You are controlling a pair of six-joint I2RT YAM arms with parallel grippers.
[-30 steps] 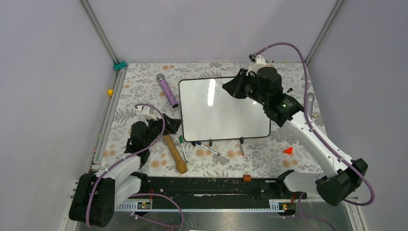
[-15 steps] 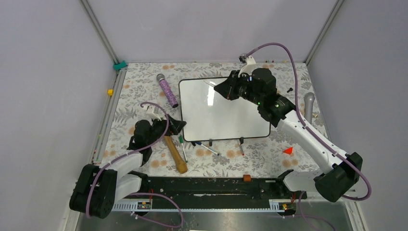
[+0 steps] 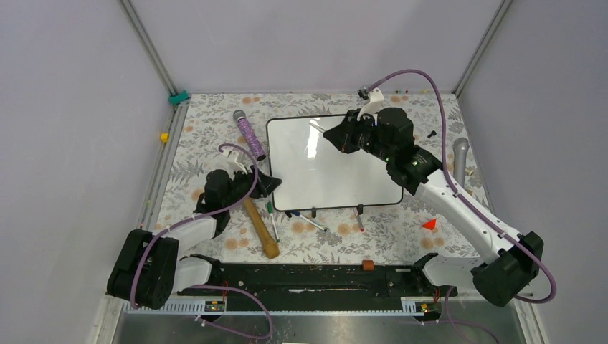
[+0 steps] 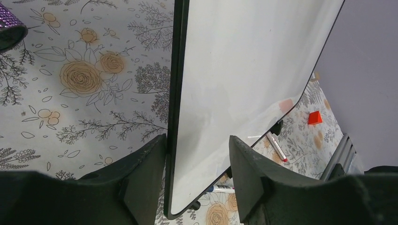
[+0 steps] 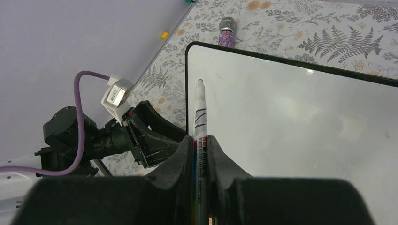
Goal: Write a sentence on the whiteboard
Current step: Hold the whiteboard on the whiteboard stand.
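Whiteboard (image 3: 323,172) long axis left-right; left fingers (image 4: 145,173) apart astride its left edge; right fingers (image 5: 180,159) clamped on marker (image 5: 199,117), tip leftward above it.

The glossy white, black-framed whiteboard (image 3: 333,168) lies face up mid-table (image 3: 208,136).

Hammer (image 3: 262,231) and pens (image 3: 313,223) crowd the whiteboard's (image 3: 323,172) near edge, purple microphone (image 3: 249,136) its left; room along its right edge
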